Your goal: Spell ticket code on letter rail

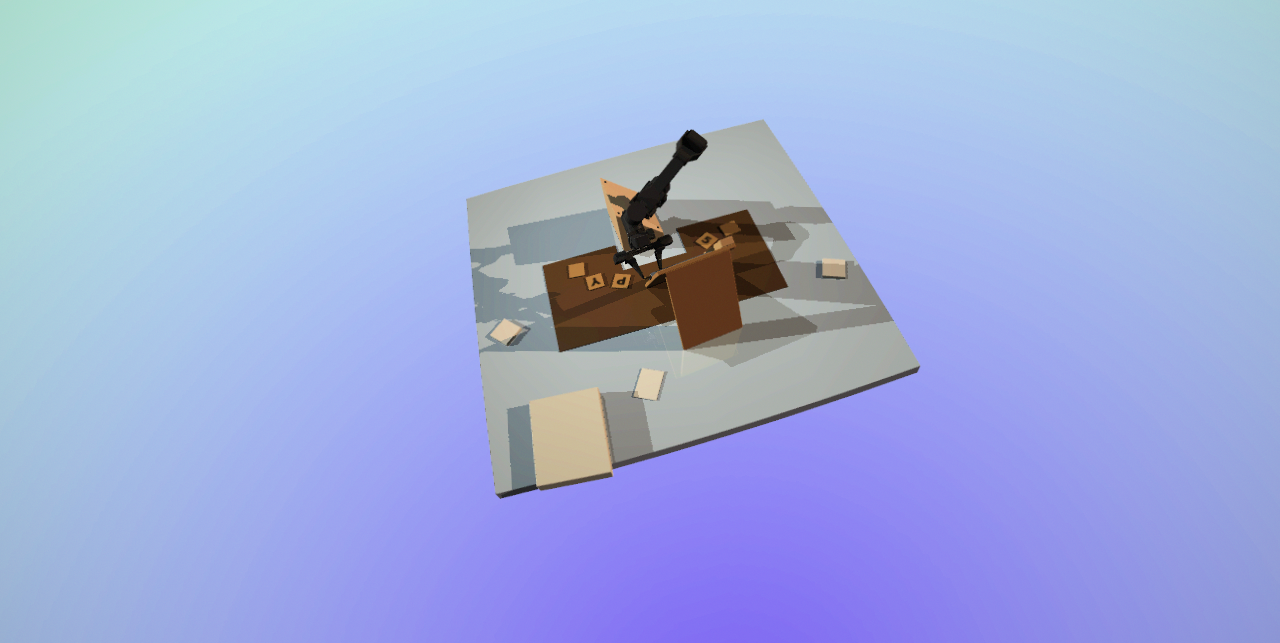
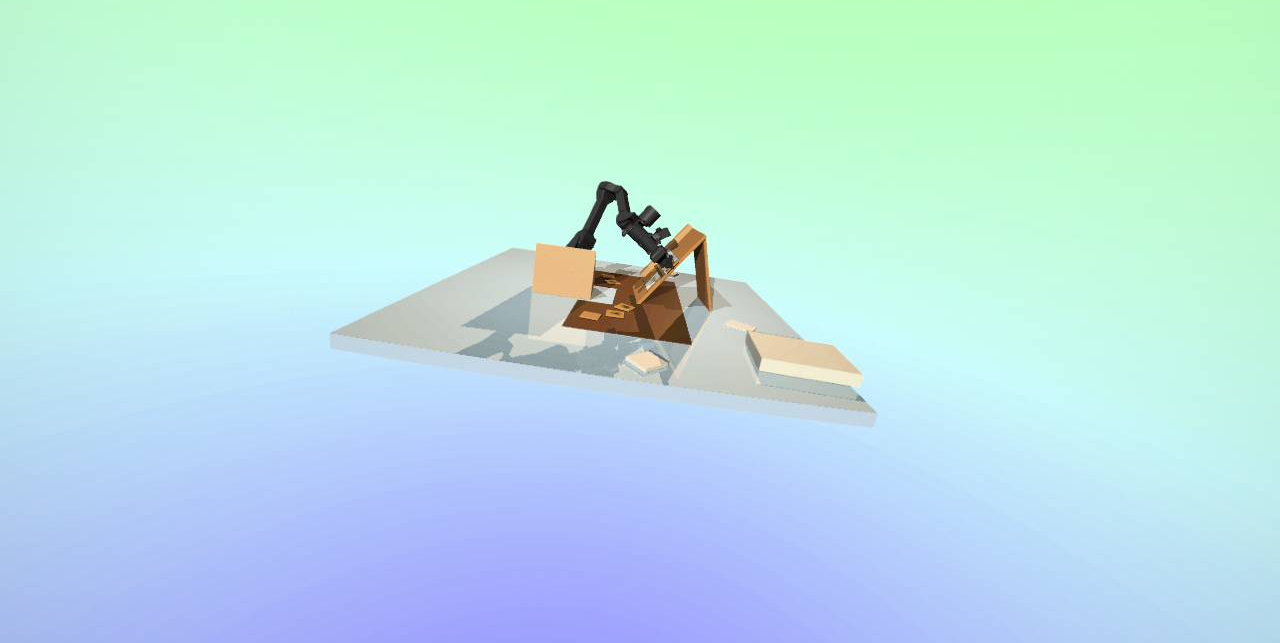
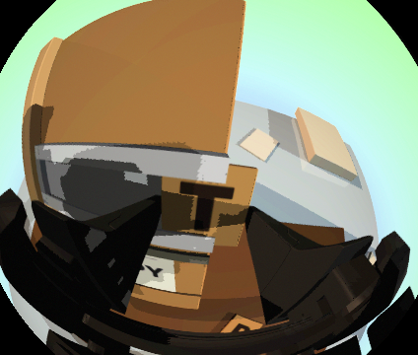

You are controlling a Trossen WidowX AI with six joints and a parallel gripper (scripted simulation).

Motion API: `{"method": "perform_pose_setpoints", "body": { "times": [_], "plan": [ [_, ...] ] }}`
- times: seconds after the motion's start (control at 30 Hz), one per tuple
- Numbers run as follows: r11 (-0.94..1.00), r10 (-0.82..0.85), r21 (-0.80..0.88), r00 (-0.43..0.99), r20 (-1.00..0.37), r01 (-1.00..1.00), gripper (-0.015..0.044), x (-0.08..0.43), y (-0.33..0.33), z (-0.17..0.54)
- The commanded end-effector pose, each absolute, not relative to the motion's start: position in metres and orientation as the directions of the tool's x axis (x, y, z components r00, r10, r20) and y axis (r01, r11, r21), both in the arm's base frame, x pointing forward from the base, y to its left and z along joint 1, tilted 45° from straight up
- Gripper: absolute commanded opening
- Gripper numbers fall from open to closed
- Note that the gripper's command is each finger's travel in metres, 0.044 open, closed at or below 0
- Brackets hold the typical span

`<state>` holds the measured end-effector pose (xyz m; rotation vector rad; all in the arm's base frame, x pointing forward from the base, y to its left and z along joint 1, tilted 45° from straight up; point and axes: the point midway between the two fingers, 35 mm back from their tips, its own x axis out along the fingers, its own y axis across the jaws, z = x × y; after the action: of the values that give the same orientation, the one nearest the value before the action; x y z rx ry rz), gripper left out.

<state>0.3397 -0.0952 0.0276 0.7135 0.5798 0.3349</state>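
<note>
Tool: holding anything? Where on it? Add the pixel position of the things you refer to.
The tool (image 1: 655, 274) (image 2: 666, 267) (image 3: 204, 208) holds the T tile (image 3: 206, 191), one finger against its outer edge; the other finger's contact is not clear.
</note>
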Motion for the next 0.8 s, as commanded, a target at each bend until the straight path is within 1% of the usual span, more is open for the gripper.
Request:
{"method": "perform_pose_setpoints", "body": {
  "times": [0.0, 0.77],
  "plan": [
    [0.717, 0.469, 0.692, 0.796, -0.382, -0.091, 0.0, 0.3401, -0.095, 0.0299],
    [0.716, 0.47, 0.692, 0.796, -0.382, -0.091, 0.0, 0.3388, -0.0871, 0.036]
  ]
}}
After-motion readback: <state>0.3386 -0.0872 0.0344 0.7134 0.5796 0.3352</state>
